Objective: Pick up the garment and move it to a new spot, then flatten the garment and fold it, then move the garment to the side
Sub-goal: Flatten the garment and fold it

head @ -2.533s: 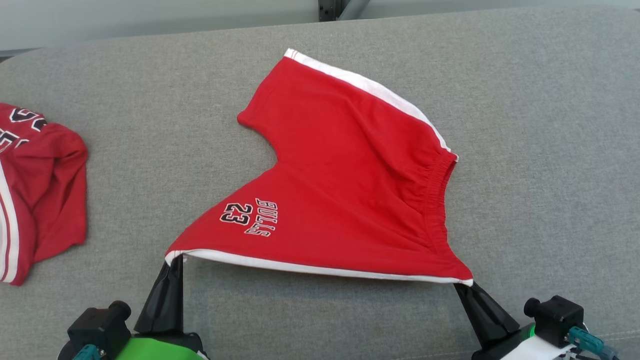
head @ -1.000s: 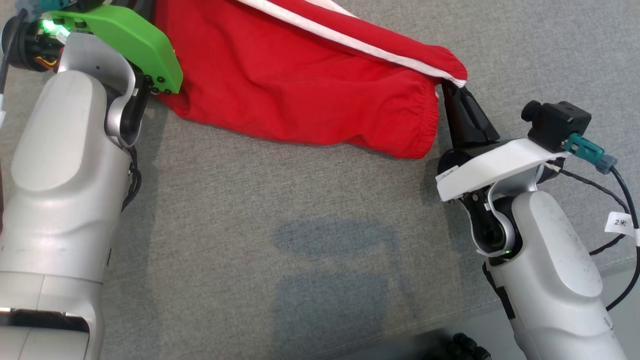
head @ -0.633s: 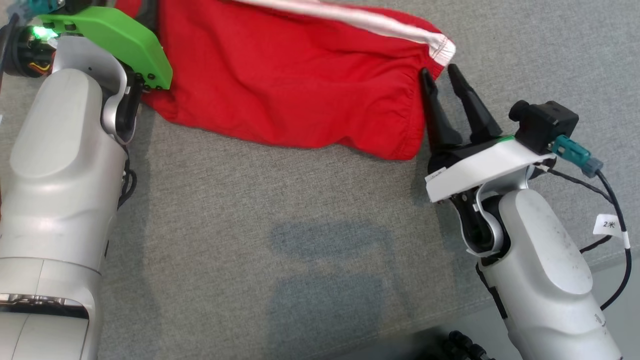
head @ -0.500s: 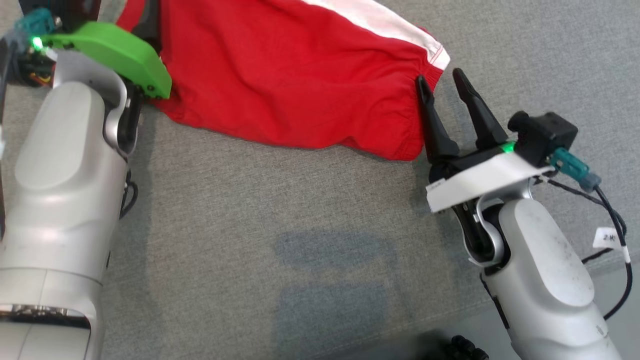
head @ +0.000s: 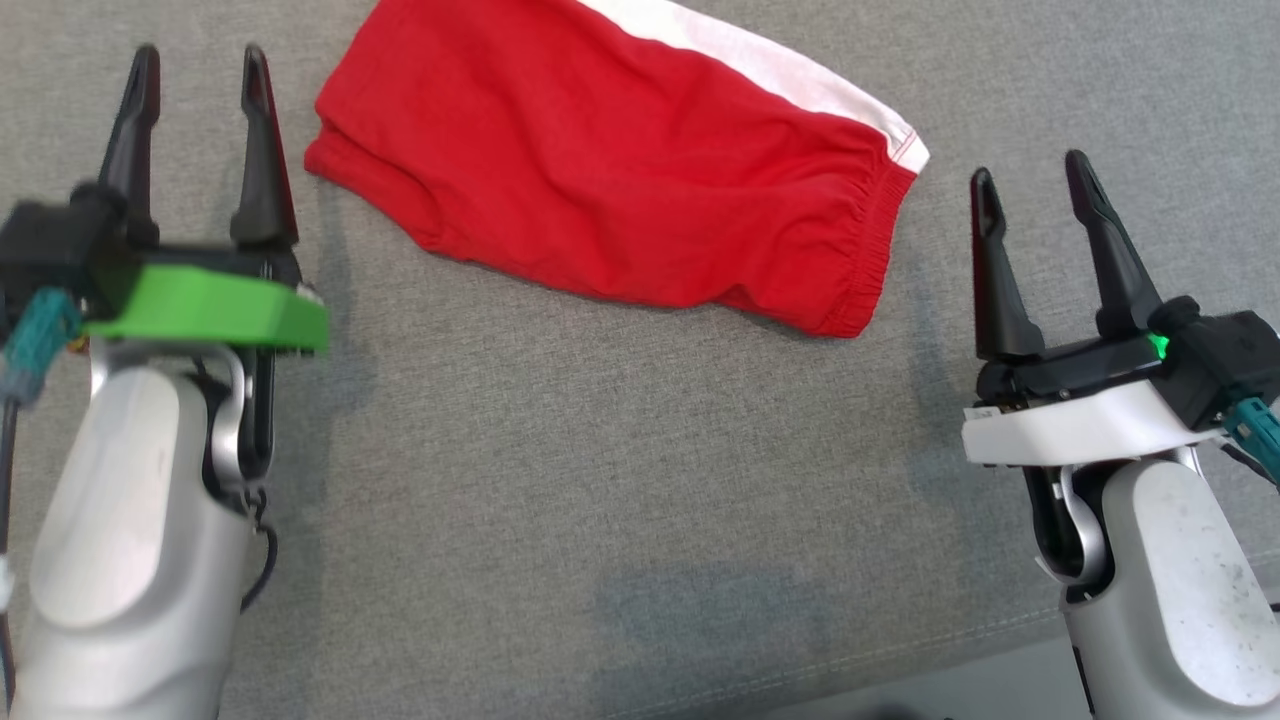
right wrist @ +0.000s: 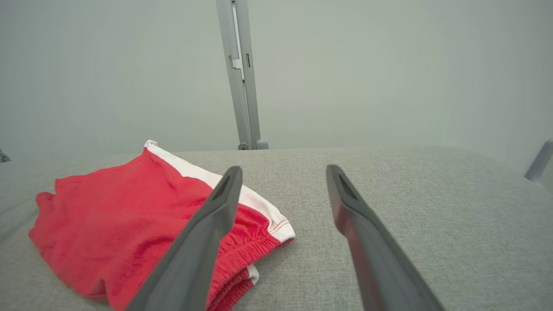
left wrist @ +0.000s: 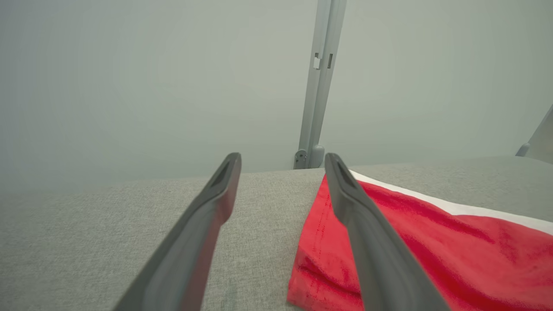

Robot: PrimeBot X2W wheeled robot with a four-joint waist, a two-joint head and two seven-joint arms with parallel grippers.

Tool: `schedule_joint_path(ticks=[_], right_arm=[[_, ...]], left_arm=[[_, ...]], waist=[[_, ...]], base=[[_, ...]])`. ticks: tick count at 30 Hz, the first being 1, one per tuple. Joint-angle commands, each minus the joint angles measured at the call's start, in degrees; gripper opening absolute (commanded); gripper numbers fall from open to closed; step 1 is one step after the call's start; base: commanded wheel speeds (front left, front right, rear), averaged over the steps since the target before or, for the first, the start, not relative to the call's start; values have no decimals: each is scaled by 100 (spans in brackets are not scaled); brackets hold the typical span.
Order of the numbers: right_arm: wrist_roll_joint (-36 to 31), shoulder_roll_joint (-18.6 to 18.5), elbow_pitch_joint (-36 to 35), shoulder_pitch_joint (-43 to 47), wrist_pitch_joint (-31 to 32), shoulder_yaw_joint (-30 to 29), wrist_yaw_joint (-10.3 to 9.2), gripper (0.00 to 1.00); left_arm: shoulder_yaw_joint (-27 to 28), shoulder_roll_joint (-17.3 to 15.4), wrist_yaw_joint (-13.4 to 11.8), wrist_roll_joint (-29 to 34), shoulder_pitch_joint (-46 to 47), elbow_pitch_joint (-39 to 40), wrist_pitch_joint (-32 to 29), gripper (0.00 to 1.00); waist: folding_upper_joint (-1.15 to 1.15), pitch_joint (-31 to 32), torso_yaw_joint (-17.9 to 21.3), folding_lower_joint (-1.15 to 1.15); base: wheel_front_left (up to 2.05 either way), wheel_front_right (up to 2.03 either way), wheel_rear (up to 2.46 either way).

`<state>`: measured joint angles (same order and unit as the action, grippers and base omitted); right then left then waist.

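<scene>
The red shorts (head: 640,190) lay folded over on the grey fabric-covered tabletop (head: 600,450), with the white side stripe along their far edge and the elastic waistband at their right end. Just beside their left end, the left tool (head: 200,52) stood with its two dark fingers spread, holding nothing. Near the waistband end, the right tool (head: 1030,166) was likewise spread wide and empty, clear of the cloth.

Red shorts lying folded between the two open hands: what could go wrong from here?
The shorts look loosely folded and rumpled, so moving them aside may undo the fold. At the bunched waistband, the right hand might pinch only one layer. The left hand sits close to the cloth edge and could snag it.
</scene>
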<state>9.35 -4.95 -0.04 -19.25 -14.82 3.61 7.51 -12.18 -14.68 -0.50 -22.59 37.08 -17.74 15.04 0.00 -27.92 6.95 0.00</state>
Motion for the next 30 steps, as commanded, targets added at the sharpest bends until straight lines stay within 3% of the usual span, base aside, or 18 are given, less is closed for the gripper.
schedule_joint_path(ticks=[1, 10, 18, 24, 30], right_arm=[[-55, -31, -30, 128, -44, -61, -4, 100], [-131, -41, -39, 667, -40, -331, -4, 100], [-79, -8, 13, 792, -40, -377, -4, 100], [-45, -21, 27, 756, -40, -346, -4, 100], [-25, -19, -12, 611, -40, -237, -4, 100]], left_arm=[[40, -61, -72, 46, -263, 231, 13, 100], [104, -253, -502, 153, -1794, 1577, -149, 100], [40, -302, -617, 88, -2183, 1995, -431, 100], [-33, -295, -536, 28, -2015, 2052, -535, 100], [-335, -273, -117, -158, -1159, 1623, -1105, 100]], waist=[[0, 151, -97, 0], [0, 604, -136, 0], [0, 697, -182, 0], [0, 703, -188, 0], [0, 521, -82, 0]], base=[[0, 0, 0], [0, 0, 0], [0, 0, 0], [0, 0, 0], [0, 0, 0]])
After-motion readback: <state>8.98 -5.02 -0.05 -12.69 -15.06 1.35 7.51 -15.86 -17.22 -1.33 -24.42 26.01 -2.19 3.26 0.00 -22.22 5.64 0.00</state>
